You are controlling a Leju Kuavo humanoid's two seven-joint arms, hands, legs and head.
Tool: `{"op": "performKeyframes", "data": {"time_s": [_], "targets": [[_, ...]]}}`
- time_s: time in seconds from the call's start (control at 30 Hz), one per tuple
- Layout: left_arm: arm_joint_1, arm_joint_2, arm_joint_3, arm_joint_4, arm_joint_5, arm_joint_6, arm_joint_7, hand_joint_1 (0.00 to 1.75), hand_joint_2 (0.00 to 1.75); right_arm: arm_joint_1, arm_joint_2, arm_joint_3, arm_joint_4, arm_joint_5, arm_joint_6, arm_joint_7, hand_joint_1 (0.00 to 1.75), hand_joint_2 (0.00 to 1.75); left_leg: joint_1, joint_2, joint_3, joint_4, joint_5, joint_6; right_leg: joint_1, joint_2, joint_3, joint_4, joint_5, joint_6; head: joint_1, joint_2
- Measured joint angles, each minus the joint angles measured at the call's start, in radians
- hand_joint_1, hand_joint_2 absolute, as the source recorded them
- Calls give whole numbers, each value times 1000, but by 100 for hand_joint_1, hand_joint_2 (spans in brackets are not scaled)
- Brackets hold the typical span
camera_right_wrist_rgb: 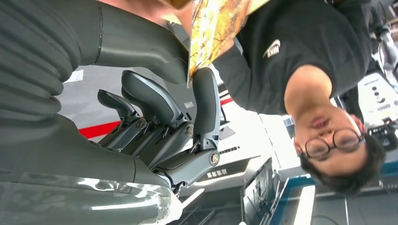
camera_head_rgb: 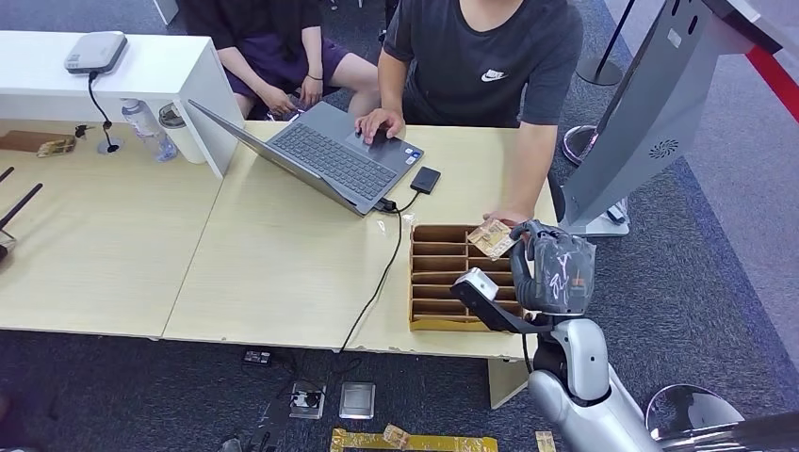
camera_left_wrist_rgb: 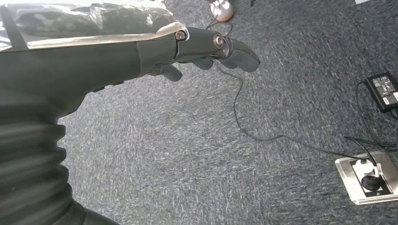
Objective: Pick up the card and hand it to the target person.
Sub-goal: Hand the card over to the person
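Observation:
A patterned yellow-brown card is pinched in my right hand just above the far right corner of a wooden slotted box. The right wrist view shows the card held between the thick thumb and a dark finger. A person in a black shirt sits across the table, and their hand lies right at the card's far edge. My left hand hangs over the carpet with fingers stretched out, holding nothing.
An open laptop lies under the person's other hand, with a black drive and a cable beside it. A grey kiosk stand rises at the right. A second person sits behind. On the floor are a socket and an adapter.

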Motion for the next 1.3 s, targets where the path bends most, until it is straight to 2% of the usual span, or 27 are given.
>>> {"op": "performKeyframes", "data": {"time_s": [0.2, 0.43, 0.63, 0.97, 1.03, 1.1, 1.17, 1.3], "targets": [[0, 1, -11, 0, 2, 0, -2, 0, 175, -5, -12, -12, -45, -10, 5, -3, 175, 175, 0, 0, 0, 0, 0, 0, 0, 0, 0, 0, 0, 0, 0, 0], [-1, 1, -26, 0, 12, -2, -15, 0, 175, -47, -8, -8, -20, -94, 4, -66, 175, 175, 0, 0, 0, 0, 0, 0, 0, 0, 0, 0, 0, 0, 0, 0], [-3, 1, -42, 0, 33, -2, -15, 0, 175, -127, 30, 5, 113, -183, -28, -159, 175, 175, 0, 0, -1, 0, 0, 0, 0, 0, 0, 0, 0, 0, 0, 0], [-5, 1, -70, 0, 43, -2, -14, 0, 175, -262, 103, 27, 357, -274, -34, -228, 173, 175, 0, -1, -1, 0, 0, 0, 0, -1, 0, 0, 0, 0, 0, 0], [-5, 1, -74, 0, 46, -2, -15, 0, 175, -282, 117, 30, 401, -288, -35, -245, 123, 175, 0, -1, -1, 0, 0, 0, 0, -1, 0, 0, 0, 0, 0, 0], [-5, 1, -78, 0, 49, -2, -15, 0, 175, -300, 132, 31, 443, -302, -37, -264, 38, 175, 0, -1, -1, 0, 0, 0, 0, -1, 0, 0, 0, 0, 0, 0], [-5, 1, -81, 0, 54, -1, -14, 0, 175, -317, 146, 34, 482, -304, -39, -278, 0, 175, 0, -1, -1, 0, 0, 0, 0, -1, 0, 1, 0, 0, 0, 0], [-5, 1, -88, 0, 66, 2, -5, 0, 175, -330, 169, 37, 529, -258, -43, -291, 0, 175, 0, -1, -1, 0, 0, 0, 0, -1, -1, 0, 0, 0, 0, 0]]}}
